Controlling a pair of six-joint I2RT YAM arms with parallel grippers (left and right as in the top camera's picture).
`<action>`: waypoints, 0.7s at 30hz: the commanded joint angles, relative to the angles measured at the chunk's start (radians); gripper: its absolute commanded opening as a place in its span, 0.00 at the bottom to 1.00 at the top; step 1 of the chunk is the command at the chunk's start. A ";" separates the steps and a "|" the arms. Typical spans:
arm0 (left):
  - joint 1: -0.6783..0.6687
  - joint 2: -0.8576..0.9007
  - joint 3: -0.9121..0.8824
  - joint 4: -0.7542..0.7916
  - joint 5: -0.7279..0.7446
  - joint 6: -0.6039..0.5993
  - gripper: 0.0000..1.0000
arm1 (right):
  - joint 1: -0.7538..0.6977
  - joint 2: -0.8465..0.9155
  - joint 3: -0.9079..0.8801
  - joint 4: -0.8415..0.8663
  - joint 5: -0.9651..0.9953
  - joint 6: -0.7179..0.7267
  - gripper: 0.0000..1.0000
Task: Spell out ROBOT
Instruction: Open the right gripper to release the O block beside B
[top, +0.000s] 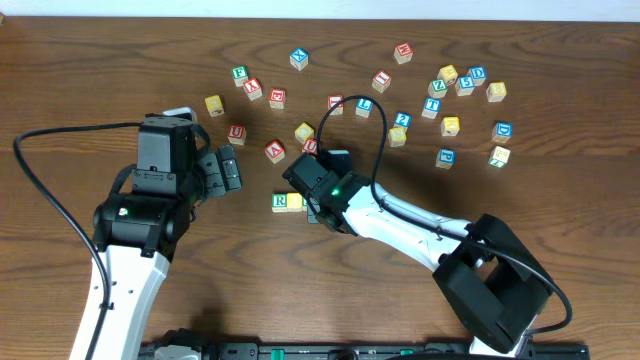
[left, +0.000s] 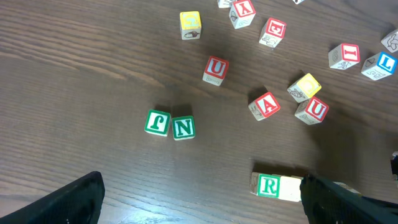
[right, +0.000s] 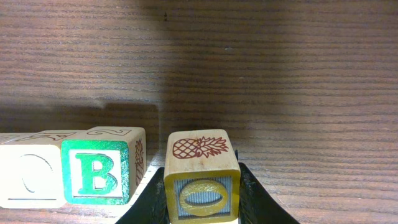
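Yellow-faced, the O cube (right: 202, 186) sits clamped between the fingers of the right pincer (right: 200, 208) at the bottom of the right wrist frame. It is just right of the green B cube (right: 97, 172), with a thin gap between them. The green R cube (top: 284, 201) lies just left of centre in the overhead frame on the brown bench (top: 100, 60). The left pincer (top: 228, 168) stands wide, holding nothing.

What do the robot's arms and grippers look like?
The left arm and right arm are white tubes with black joints, each showing a small green light and trailing a black cable. The left gripper and right gripper have black fingers.
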 joint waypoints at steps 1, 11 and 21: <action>0.006 0.000 0.019 0.000 -0.002 0.010 0.98 | 0.004 0.005 -0.003 -0.002 0.026 0.033 0.01; 0.006 0.000 0.019 0.000 -0.002 0.010 0.98 | -0.040 0.008 -0.003 -0.038 -0.083 0.054 0.01; 0.006 0.000 0.019 0.000 -0.002 0.010 0.98 | -0.079 0.008 -0.002 -0.044 -0.117 0.032 0.01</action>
